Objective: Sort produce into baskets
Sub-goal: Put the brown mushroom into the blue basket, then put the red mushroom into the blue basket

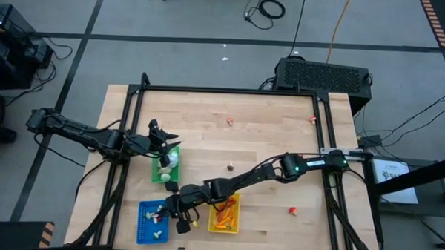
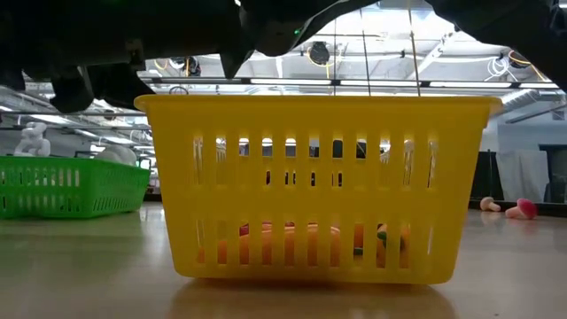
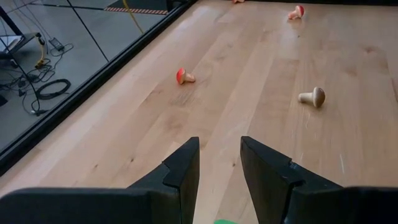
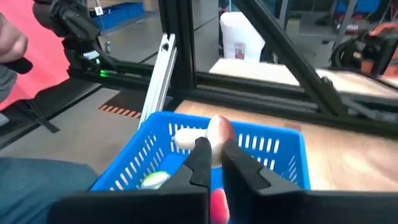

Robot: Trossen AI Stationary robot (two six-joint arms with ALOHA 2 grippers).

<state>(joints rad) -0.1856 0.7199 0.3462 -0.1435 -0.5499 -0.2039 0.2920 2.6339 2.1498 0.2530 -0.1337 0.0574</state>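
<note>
My right gripper [image 1: 173,209] reaches from the table's right across the yellow basket [image 1: 225,213] to the blue basket [image 1: 152,222]. It is shut on a small pale mushroom piece [image 4: 214,134] above that basket. White pieces [image 1: 157,218] lie in the blue basket, and orange carrots [image 2: 292,239] in the yellow one. My left gripper [image 3: 219,165] hovers open and holds nothing, over the green basket [image 1: 166,166], which holds a white bulb [image 1: 174,159]. Loose mushrooms [image 3: 184,76] [image 3: 313,96] lie on the table's far half. My right gripper pinches the mushroom piece by its cap [image 4: 219,132] between its two fingertips [image 4: 199,155]. The pale stem [image 4: 183,138] sticks out sideways. The fingers come nearly level from the table's right, slanting a little down. The piece is lifted clear over the blue basket's inside.
More mushrooms lie at the far side [image 1: 229,121] [image 1: 312,119], mid-table [image 1: 229,167] and near right [image 1: 292,210]. A black frame [image 1: 231,91] borders the table. The three baskets crowd the near left. A person's sleeve [image 4: 12,37] shows beyond the table.
</note>
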